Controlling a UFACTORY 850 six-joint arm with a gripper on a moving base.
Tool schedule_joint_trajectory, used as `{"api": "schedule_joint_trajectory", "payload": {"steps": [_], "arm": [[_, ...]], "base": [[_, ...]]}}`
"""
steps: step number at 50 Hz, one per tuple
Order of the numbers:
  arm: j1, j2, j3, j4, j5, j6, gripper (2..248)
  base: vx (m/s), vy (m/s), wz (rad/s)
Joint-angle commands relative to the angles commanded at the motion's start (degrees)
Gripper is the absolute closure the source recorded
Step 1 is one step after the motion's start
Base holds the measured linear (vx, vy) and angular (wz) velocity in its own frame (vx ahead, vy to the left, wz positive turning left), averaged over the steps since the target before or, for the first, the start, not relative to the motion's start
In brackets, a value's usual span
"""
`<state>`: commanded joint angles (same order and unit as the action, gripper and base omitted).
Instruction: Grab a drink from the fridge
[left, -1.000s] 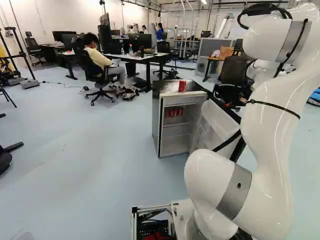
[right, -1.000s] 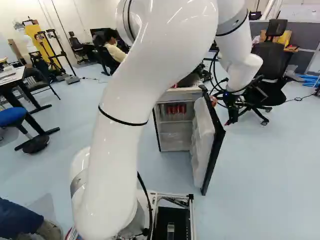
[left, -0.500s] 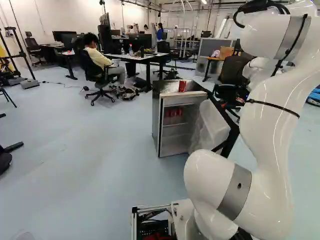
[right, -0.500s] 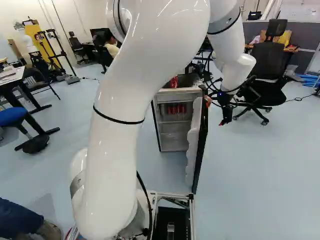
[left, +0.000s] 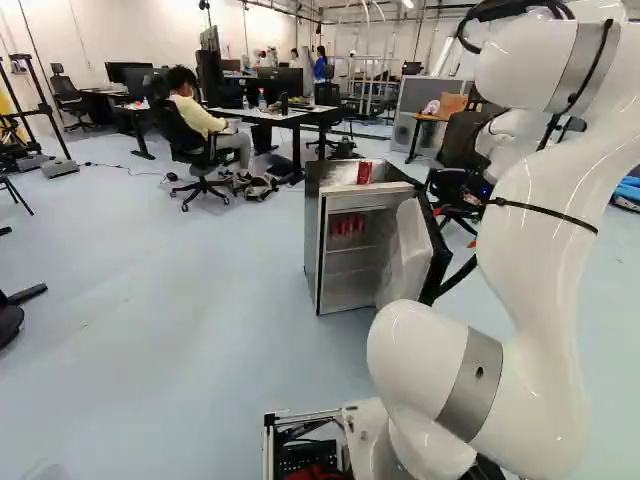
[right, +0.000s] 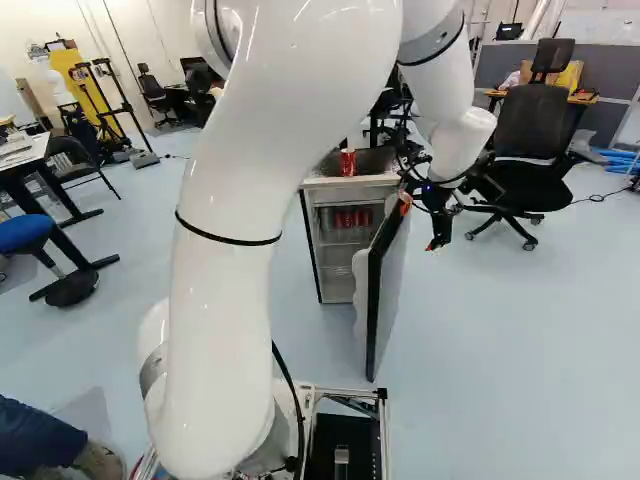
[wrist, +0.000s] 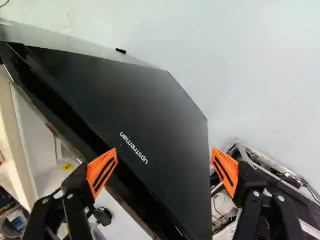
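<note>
We list: one mini fridge, door part-open; inside, upper shelf, several red drink cans, side by side; on its top, one red can; our hand, open, near the door.

The part-open fridge door stands between the pincer and the shelves, with room past its free edge.
</note>
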<state>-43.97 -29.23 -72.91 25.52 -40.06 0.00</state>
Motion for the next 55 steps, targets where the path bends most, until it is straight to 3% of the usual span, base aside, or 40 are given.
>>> {"api": "schedule_joint_trajectory", "payload": {"steps": [55], "arm": [[4.83, 3.59, 5.22, 0.0, -0.08, 0.0, 3]], "base": [[0.0, 0.0, 0.0]]}}
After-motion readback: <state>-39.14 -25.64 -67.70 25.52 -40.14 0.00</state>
